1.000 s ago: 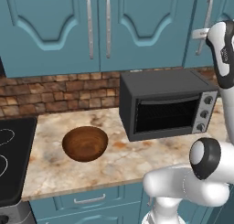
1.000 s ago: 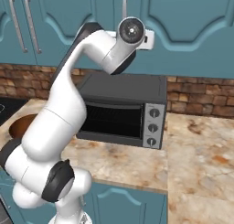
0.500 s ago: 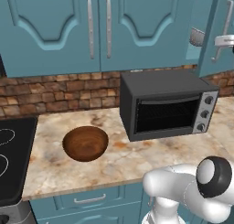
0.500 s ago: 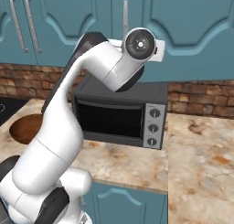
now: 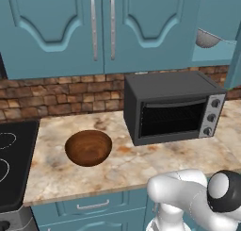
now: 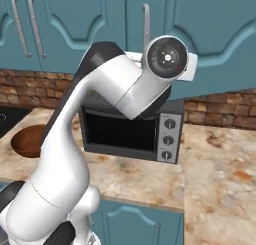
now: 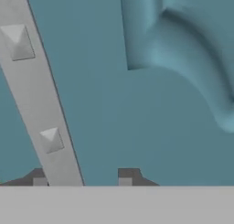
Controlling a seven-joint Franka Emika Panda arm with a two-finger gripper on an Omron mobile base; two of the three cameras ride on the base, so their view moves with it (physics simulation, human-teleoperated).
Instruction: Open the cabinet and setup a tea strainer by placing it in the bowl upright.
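At the outer face of the swung-out single teal cabinet door point(image 6: 200, 34), my gripper point(image 7: 82, 181) has its fingertips point(image 7: 40, 178) spread either side of the slim silver bar handle point(image 7: 39, 99), not clamped. Door stands wider than half a second ago, so the silvery perforated metal tea strainer point(image 5: 210, 38) now shows on the shelf inside, upper right. Round dark reddish-brown wooden bowl point(image 5: 88, 147) sits unmoved on the speckled stone counter point(image 5: 136, 161), left of the black toaster oven point(image 5: 173, 106).
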